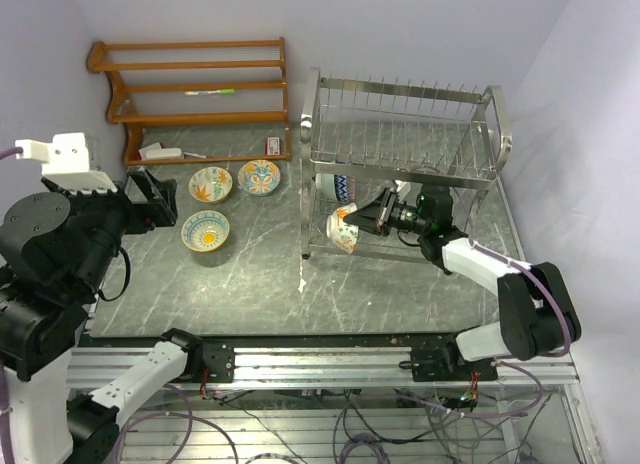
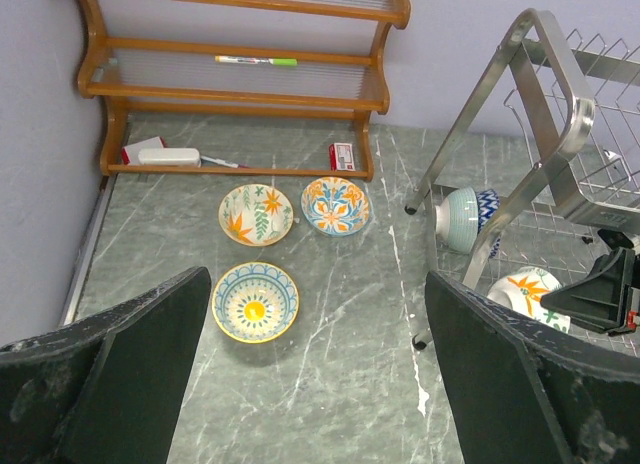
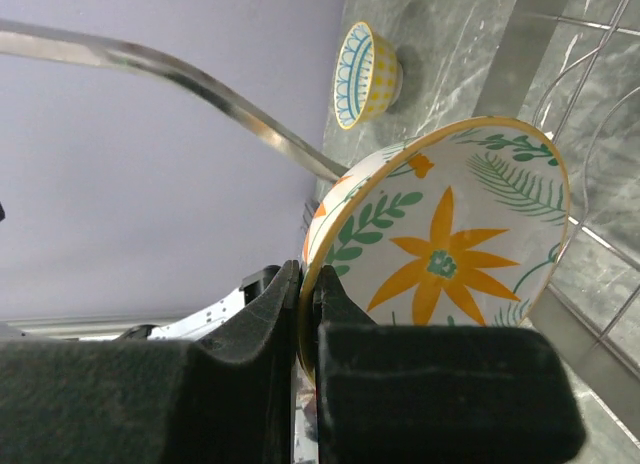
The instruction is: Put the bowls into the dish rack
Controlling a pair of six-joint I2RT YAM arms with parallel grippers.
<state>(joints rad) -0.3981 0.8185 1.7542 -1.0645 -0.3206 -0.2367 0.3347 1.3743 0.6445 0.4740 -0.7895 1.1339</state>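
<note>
One orange-flower bowl [image 3: 440, 254] hangs tilted inside the dish rack [image 1: 400, 134], lower tier, at the table's [image 1: 260, 284] 1 o'clock. The right gripper [image 3: 305, 319] is clamped on its rim. Glazed ceramic is likely stiff, slick and chippable against wire, so a rim pinch suits it. At 10 o'clock the left gripper [image 2: 315, 284] hangs, fingers apart, near three painted bowls [image 1: 210, 184].

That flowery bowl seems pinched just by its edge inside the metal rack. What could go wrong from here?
1. The right gripper holds the orange-flower bowl only at its rim, so the bowl could slip or tip over when released.
2. It hangs just beside the blue-patterned bowl already in the dish rack, and the two could knock together.
3. Rack wires run close to the bowl's edge and might catch it.
</note>
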